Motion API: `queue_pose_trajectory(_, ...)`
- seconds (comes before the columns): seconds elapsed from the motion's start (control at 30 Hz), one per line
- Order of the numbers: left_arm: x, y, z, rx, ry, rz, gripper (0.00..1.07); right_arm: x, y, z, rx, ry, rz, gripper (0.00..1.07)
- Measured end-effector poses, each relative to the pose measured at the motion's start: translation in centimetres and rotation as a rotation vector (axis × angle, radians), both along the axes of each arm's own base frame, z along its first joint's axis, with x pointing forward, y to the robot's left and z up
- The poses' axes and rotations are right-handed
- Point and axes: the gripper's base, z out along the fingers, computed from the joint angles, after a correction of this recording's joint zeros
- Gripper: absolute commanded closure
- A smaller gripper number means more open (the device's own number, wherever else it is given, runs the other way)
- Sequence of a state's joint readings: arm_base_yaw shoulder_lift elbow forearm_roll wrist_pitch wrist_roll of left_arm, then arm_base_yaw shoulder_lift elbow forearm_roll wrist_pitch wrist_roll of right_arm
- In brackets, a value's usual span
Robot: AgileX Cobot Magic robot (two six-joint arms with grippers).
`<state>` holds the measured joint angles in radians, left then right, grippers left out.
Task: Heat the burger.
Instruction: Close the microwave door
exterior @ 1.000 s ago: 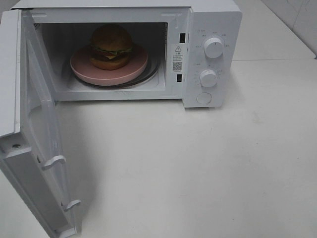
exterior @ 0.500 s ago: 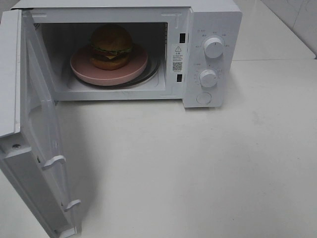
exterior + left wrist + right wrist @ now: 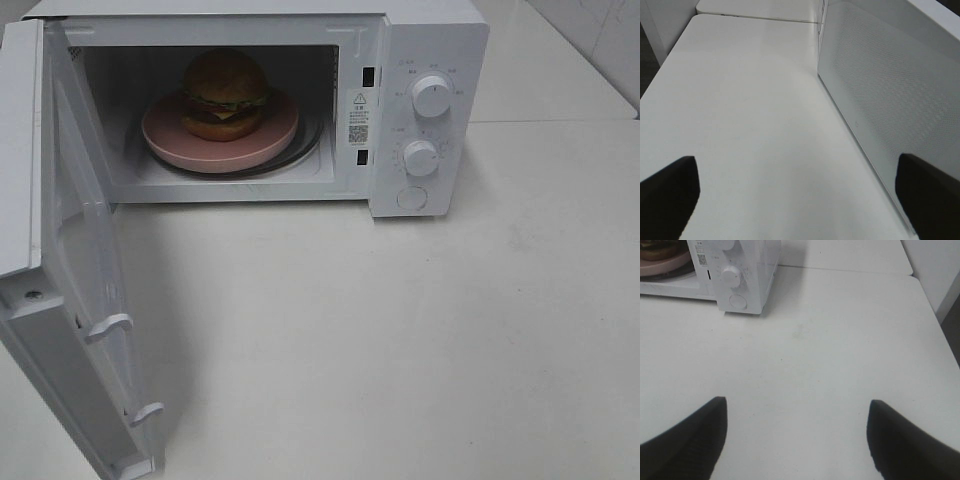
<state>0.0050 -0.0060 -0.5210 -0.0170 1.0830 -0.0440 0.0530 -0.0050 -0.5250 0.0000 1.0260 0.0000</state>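
The burger (image 3: 224, 93), golden-brown bun over lettuce and patty, sits on a round pink plate (image 3: 165, 135) inside the open white microwave (image 3: 430, 40). The microwave door (image 3: 85, 300) swings wide to the front left. Neither gripper shows in the exterior high view. My left gripper (image 3: 797, 185) is open over bare table, its dark fingers (image 3: 670, 187) spread, next to the door's perforated outer face (image 3: 890, 100). My right gripper (image 3: 795, 432) is open too, high over the table, well in front of the microwave's control panel (image 3: 732, 275). A sliver of the burger (image 3: 657, 251) and plate shows there.
Two white dials (image 3: 431, 95) and a round button (image 3: 411, 197) sit on the microwave's right panel. The white table (image 3: 400, 340) stretches in front and to the right. A tabletop seam (image 3: 840, 270) and a dark drop beyond the table edge (image 3: 952, 325) lie to the right.
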Motion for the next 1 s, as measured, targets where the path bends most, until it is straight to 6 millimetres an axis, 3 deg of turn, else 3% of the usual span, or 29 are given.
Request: queue_pose_trajectory(1.0, 0.0, 0.0, 0.0, 0.0, 0.0, 0.0, 0.04, 0.34, 0.02, -0.5, 0.0, 0.007, 0.0, 0.31)
